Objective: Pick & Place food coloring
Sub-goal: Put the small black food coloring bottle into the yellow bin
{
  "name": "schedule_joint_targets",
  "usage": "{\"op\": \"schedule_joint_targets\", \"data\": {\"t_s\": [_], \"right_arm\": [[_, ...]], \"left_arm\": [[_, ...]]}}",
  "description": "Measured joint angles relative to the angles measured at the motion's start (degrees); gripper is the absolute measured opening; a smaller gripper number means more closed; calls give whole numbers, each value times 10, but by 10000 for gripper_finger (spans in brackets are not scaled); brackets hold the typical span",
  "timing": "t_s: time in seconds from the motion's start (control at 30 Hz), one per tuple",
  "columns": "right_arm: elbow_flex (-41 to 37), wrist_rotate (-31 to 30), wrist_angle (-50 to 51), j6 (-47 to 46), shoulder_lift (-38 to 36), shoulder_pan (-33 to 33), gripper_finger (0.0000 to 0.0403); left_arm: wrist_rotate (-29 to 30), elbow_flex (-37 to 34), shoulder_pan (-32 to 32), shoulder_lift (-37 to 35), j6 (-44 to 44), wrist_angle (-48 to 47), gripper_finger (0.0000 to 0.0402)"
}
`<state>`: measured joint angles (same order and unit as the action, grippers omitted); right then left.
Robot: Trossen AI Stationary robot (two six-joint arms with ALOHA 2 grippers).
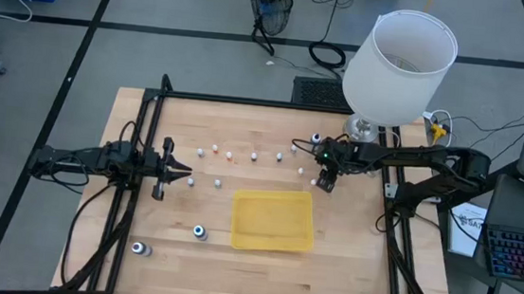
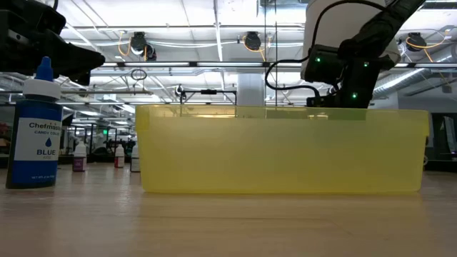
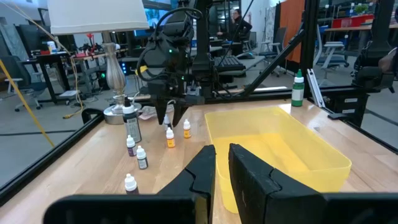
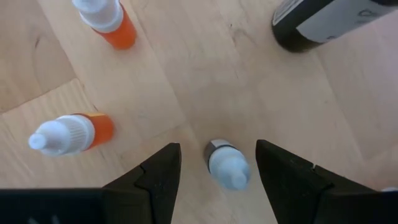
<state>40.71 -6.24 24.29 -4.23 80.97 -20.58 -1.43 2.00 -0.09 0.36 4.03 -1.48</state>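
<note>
Several tiny food coloring bottles stand upright in a loose row on the wooden table. Some have orange bodies. Larger dark ones with round tops stand nearer the edges. My right gripper hangs at the row's right end, just beyond the far right corner of the yellow tray, slanting down and open. A small whitish-capped bottle stands between its fingers, with a gap on each side. My left gripper waits slightly open and level at the table's left.
A dark bottle and two orange ones stand close around my right gripper. A white-shaded lamp stands at the far right. A blue bottle stands near the front left. Bare wood lies in front of the tray.
</note>
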Motion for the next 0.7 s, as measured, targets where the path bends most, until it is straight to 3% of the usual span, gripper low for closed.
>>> {"op": "schedule_joint_targets", "data": {"t_s": [0.7], "right_arm": [[0,3,8,2,1,-12,181]], "left_arm": [[0,0,0,0,0,0,51]]}}
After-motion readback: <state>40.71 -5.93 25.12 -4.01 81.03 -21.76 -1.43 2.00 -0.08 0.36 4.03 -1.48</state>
